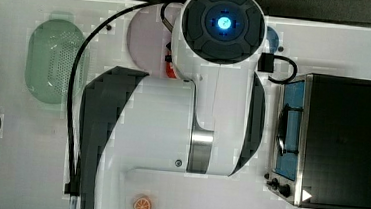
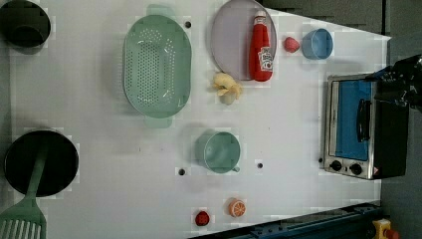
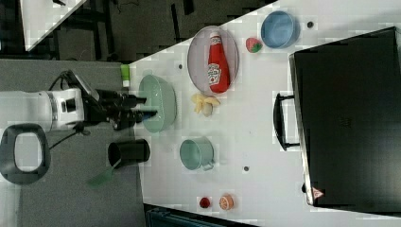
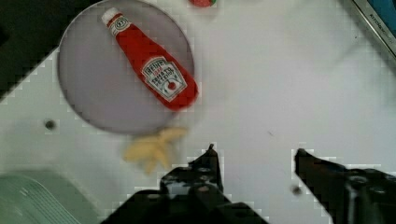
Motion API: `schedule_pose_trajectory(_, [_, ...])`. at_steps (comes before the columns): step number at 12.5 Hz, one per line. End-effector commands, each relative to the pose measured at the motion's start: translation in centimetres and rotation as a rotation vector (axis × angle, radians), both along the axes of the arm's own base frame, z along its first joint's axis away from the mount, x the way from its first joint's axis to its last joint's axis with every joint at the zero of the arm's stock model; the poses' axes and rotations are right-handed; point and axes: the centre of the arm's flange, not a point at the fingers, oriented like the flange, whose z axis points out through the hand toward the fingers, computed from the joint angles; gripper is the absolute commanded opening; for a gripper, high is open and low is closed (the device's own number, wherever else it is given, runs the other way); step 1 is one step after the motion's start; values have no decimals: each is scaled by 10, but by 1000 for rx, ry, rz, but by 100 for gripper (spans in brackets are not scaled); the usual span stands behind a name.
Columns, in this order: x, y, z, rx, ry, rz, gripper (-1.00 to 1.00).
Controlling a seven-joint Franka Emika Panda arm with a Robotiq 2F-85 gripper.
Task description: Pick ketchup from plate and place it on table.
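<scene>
The ketchup (image 4: 154, 70), a red bottle with a white cap, lies on its side on the pale mauve plate (image 4: 98, 88), its base reaching past the plate's rim. In the left view the ketchup (image 2: 261, 47) rests along the plate's (image 2: 231, 40) right side. The right view shows the ketchup (image 3: 217, 64) and plate (image 3: 201, 56) near the white table's (image 3: 255, 123) far end. My gripper (image 4: 256, 156) hovers open above bare table beside the plate, with nothing between its fingers (image 4: 210, 161). In the right view the gripper (image 3: 144, 106) points toward the table from the right view's left.
A yellow peel (image 2: 227, 85) lies beside the plate, with a green colander (image 2: 157, 64) beyond it. A strawberry (image 2: 291, 44) and blue bowl (image 2: 317, 43) sit near the plate. A toaster oven (image 2: 363, 127), green mug (image 2: 219, 152), orange slice (image 2: 237, 207) and black pot (image 2: 40, 162) stand further off.
</scene>
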Motion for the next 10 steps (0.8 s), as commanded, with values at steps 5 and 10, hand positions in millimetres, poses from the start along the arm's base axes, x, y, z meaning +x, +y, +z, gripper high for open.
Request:
schedule_pose_trajectory(5, [-60,-3,24,10,87,92,100])
schedule_pose_trajectory(10, [-11,5,-60,43,126,284,100])
